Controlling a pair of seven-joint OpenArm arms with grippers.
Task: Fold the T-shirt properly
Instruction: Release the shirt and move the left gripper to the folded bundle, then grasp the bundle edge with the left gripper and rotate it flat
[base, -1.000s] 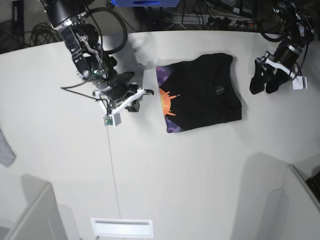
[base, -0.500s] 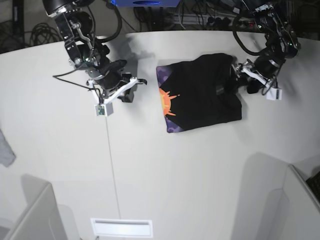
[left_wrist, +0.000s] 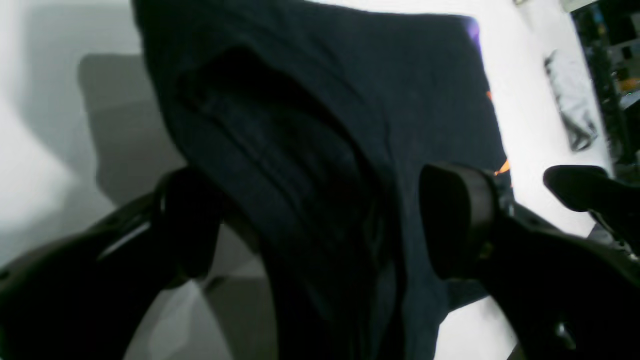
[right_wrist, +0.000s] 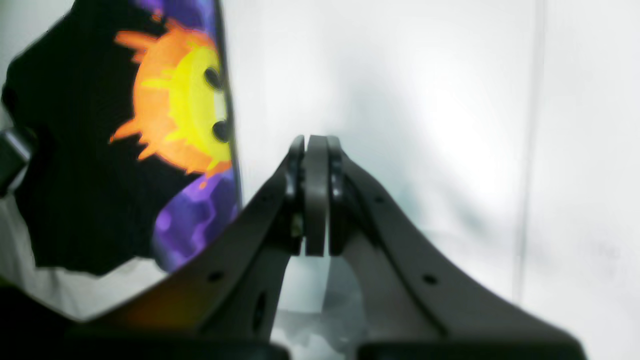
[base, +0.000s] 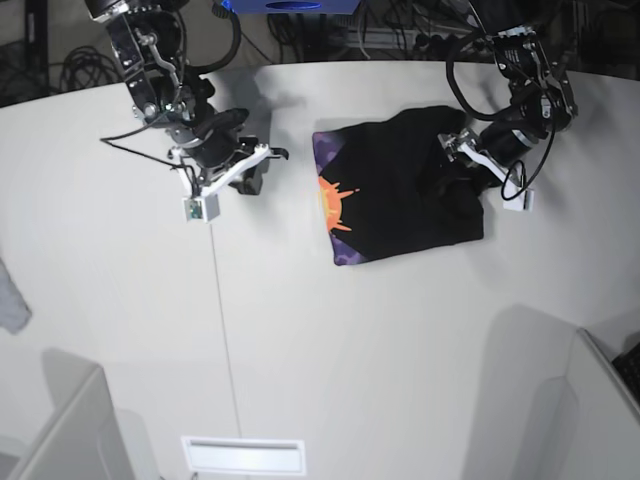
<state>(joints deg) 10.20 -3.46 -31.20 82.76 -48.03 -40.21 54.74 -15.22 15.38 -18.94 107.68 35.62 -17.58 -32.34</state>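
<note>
We see a robotics lab: a white tabletop with a black T-shirt on it and two black robot arms mounted along its far edge, one at 10 o'clock and one at 2 o'clock. Beyond the tabletop, at 12 o'clock, bundles of black cables and a blue box crowd the dark background. White panels rise at 7 and 5 o'clock. A thin seam runs across the surface toward 6 o'clock.
</note>
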